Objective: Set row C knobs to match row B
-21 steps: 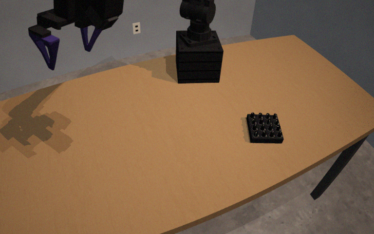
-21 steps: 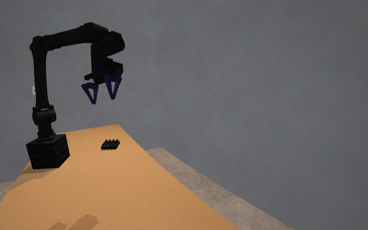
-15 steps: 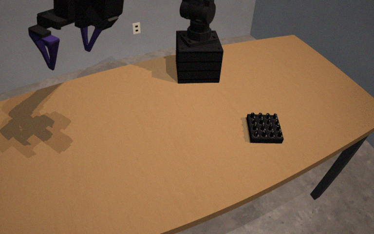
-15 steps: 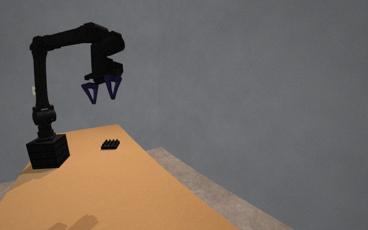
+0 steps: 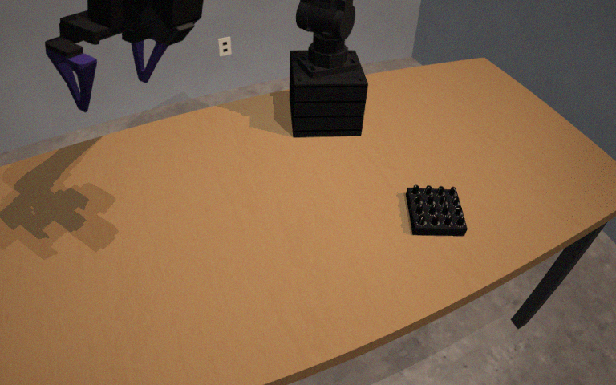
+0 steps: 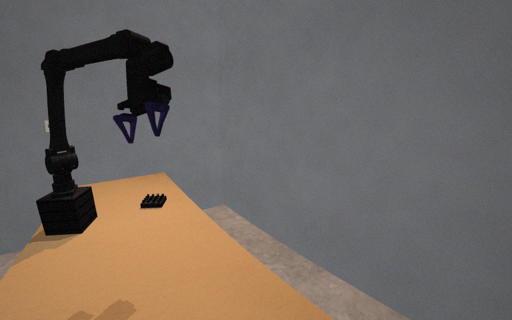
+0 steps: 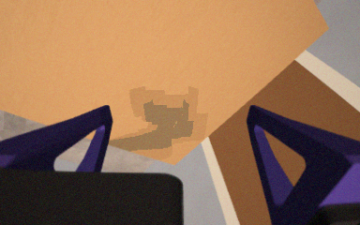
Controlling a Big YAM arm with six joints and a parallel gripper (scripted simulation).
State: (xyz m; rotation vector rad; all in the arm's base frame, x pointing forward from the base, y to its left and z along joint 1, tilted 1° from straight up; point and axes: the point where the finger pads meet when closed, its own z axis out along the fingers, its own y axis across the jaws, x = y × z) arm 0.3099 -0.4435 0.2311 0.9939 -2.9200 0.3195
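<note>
Top view: knob box (image 5: pixel 436 211) stands at four o'clock on the table (image 5: pixel 227 227); gripper (image 5: pixel 113 93), spread and empty, hangs at eleven o'clock, well apart. Exterior view: gripper high above the table. Wrist view: box absent. Judged rigid and light; pinch each knob's sides gently, never the casing.

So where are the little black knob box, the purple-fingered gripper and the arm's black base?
Black knob box (image 5: pixel 436 211): top view, its knobbed top face.
Purple-fingered gripper (image 6: pixel 143 139): exterior view, between its open fingertips.
Arm's black block base (image 5: pixel 354 119): top view, front face.
</note>
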